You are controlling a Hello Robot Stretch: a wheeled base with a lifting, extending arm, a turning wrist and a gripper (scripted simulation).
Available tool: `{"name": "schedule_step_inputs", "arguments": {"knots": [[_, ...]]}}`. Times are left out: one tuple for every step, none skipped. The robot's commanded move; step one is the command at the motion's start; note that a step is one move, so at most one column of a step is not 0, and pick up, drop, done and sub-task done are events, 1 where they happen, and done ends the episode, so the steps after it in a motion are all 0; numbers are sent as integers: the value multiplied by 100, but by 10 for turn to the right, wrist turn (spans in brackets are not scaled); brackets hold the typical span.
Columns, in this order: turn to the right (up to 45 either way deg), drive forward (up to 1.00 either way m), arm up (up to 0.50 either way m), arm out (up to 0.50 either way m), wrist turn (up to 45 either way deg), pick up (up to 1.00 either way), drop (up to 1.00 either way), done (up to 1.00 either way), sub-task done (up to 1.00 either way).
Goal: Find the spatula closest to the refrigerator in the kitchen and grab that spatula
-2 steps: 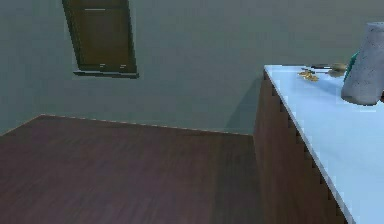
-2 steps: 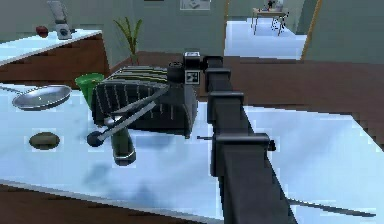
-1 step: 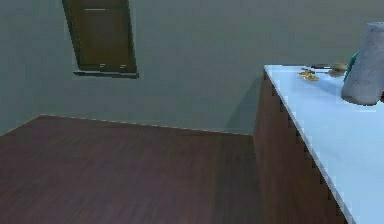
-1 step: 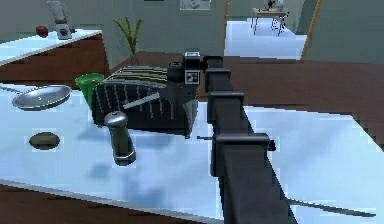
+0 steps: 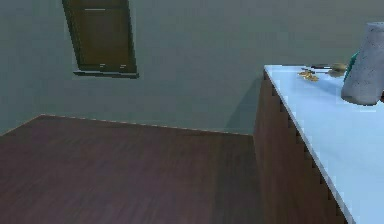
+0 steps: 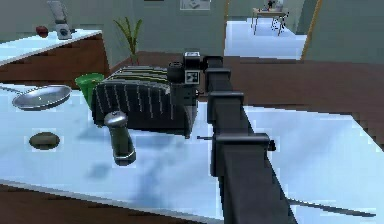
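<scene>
In the arm side view my arm point(image 6: 235, 130) rises as a dark bar over a pale blue countertop point(image 6: 330, 150). Its two white marked squares point(image 6: 192, 65) stand at the far end. Left of them the gripper point(image 6: 182, 90) is dark against a black and silver toaster point(image 6: 140, 98), so I cannot make out its far end or tell whether it holds anything. A thin grey strip point(image 6: 335, 208) lies flat on the counter at the bottom right; what it is I cannot tell.
On the counter stand a dark shaker point(image 6: 121, 137), a metal pan point(image 6: 40, 97), a green object point(image 6: 88, 85) and a dark round disc point(image 6: 43, 140). In the forward view a counter point(image 5: 330, 130) with a grey object point(image 5: 365, 65) borders open dark wood floor point(image 5: 120, 170).
</scene>
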Motion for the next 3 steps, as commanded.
{"name": "schedule_step_inputs", "arguments": {"knots": [[0,0,0,0,300,0,0,0,0],[0,0,-14,0,0,0,0,0,0],[0,0,0,0,0,100,0,0,0]]}}
